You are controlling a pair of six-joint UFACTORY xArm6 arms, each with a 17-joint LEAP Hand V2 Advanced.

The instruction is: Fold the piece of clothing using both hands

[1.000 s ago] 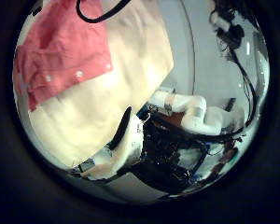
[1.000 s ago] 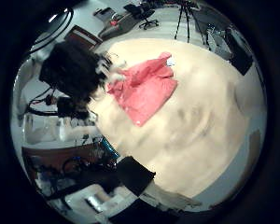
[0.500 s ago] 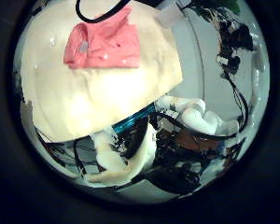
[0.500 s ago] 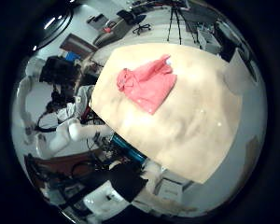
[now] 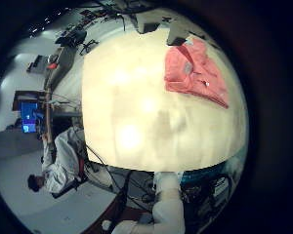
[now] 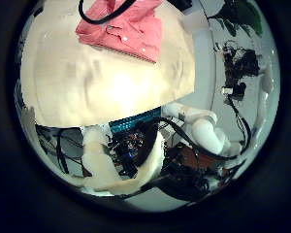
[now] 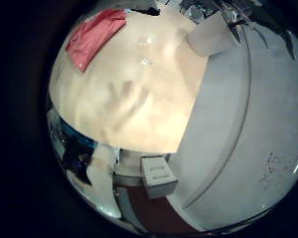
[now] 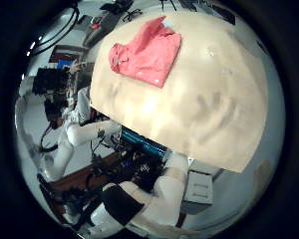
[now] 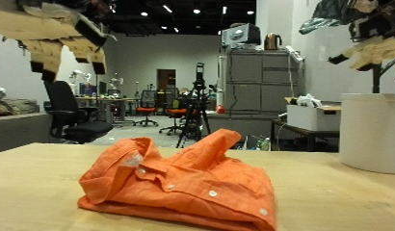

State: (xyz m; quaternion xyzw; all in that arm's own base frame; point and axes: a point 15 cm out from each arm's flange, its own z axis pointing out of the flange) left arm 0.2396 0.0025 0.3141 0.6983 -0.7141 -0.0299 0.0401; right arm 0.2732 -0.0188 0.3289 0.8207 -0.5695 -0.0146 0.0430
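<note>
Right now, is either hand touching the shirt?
No. In the outside view the orange shirt lies folded on the table, while the left hand and right hand are raised well above it.

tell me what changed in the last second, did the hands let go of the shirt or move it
Both palm cameras have pulled back from the table: the shirt shows smaller and farther off than a second ago, so the hands have lifted away. Neither the left hand nor the right hand holds anything now. The shirt stays folded in a bundle on the table, seemingly in the same spot.
</note>
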